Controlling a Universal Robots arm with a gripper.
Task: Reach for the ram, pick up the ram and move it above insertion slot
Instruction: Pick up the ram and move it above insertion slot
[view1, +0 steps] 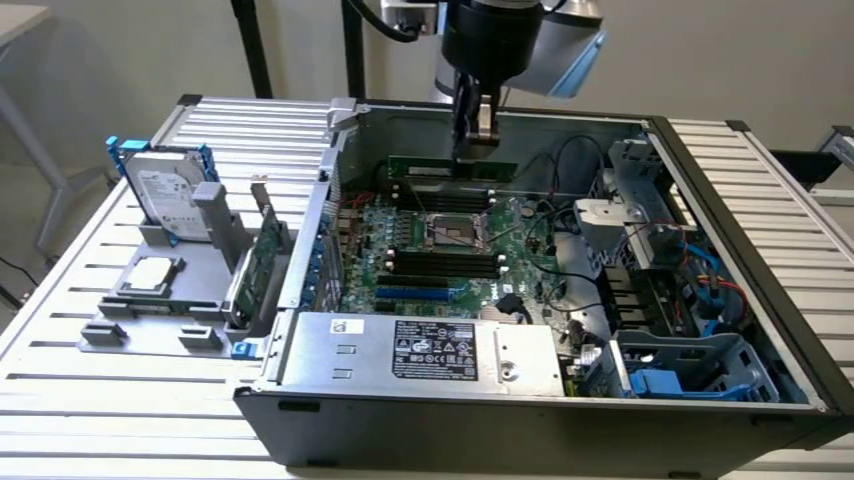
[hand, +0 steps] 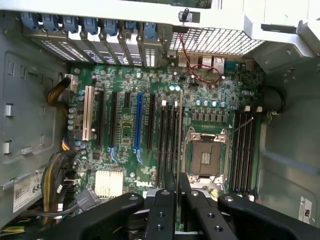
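Note:
The ram (view1: 449, 166), a thin green stick, hangs level in the air over the motherboard inside the open computer case. My gripper (view1: 477, 138) is shut on its top edge from above. In the wrist view my black fingers (hand: 169, 200) are pressed together on the stick's thin edge (hand: 178, 182). That edge runs in line with a bank of long black insertion slots (hand: 171, 137) between the silver processor socket (hand: 205, 157) and the expansion slots. A second bank of slots (hand: 245, 150) lies on the socket's other side. In the exterior view black slots (view1: 430, 264) lie below the ram.
The case walls (view1: 627, 125) ring the motherboard. A drive cage (view1: 641, 190) and cables sit at the exterior view's right, a power supply (view1: 427, 350) at the front. Outside the case, a hard drive (view1: 167, 195) and an expansion card (view1: 267, 260) stand in a grey holder.

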